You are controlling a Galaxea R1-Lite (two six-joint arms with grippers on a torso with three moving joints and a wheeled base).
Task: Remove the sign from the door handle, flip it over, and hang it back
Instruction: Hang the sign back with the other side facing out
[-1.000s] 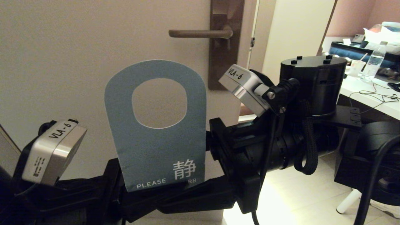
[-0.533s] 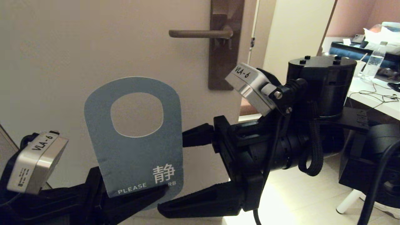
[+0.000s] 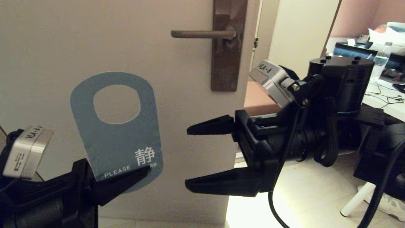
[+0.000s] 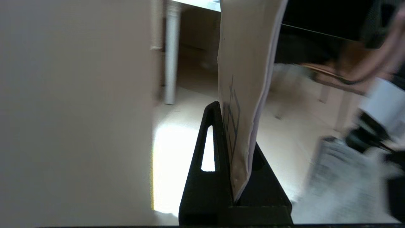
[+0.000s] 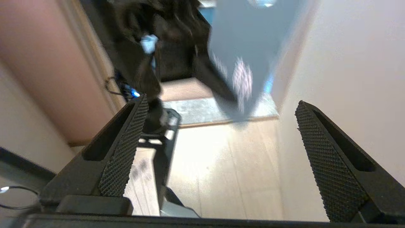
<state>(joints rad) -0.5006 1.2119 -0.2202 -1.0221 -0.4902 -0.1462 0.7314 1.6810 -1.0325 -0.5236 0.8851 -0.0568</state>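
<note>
The head camera looks forward and slightly down at the door (image 3: 95,38), with both arms close in front. The left wrist camera sits behind its jaws, seeing the sign (image 4: 246,79) edge-on at close range. The right wrist camera looks past its spread jaws toward the same sign (image 5: 250,41), farther off. All three views share the sign and door.

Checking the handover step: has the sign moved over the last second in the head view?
Yes. The sign, shut in the left gripper, has shifted toward the robot's left and a little lower, away from the fixed door handle and the open right gripper.
</note>
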